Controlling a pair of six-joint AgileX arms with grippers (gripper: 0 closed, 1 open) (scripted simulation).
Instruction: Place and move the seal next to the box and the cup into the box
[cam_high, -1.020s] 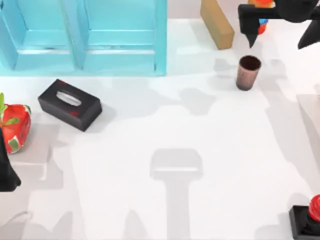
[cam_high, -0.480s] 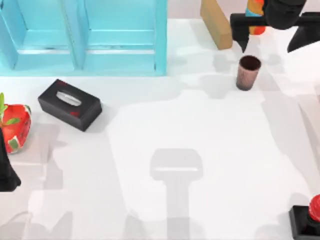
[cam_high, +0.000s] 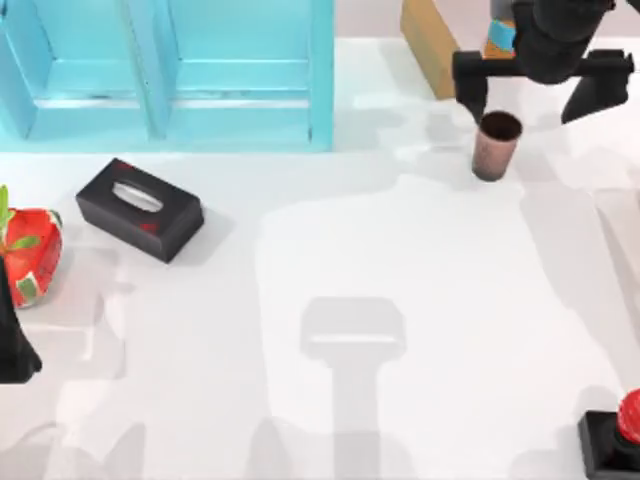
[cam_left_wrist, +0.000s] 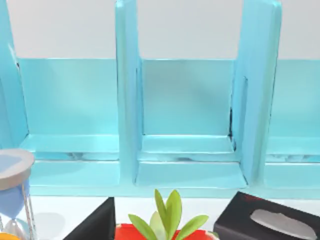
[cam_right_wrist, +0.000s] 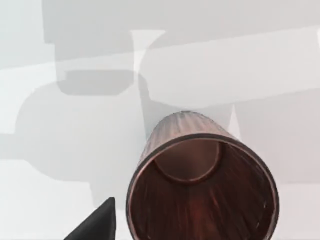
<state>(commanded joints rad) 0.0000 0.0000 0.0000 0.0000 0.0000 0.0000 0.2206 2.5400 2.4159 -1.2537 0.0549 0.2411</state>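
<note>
The coppery brown cup (cam_high: 496, 144) stands upright at the back right of the table, and its dark inside is seen from close above in the right wrist view (cam_right_wrist: 200, 190). My right gripper (cam_high: 527, 97) hovers open just behind and above it, one finger on each side, touching nothing. The seal (cam_high: 618, 438), a black block with a red knob, sits at the front right corner. The light blue box (cam_high: 321, 80) with dividers stands at the back left (cam_left_wrist: 127, 120). My left gripper (cam_high: 12, 350) is parked at the left edge, open and holding nothing.
A black tissue box (cam_high: 140, 208) lies in front of the blue box, with a red plant pot (cam_high: 30, 255) to its left. A tan block (cam_high: 435, 45) and an orange-and-blue cylinder (cam_high: 500, 35) stand behind the cup. An hourglass (cam_left_wrist: 12, 195) is near the left gripper.
My right gripper has moved left and forward, closing in over the cup, still open. The cup, the seal and the left arm have not moved.
</note>
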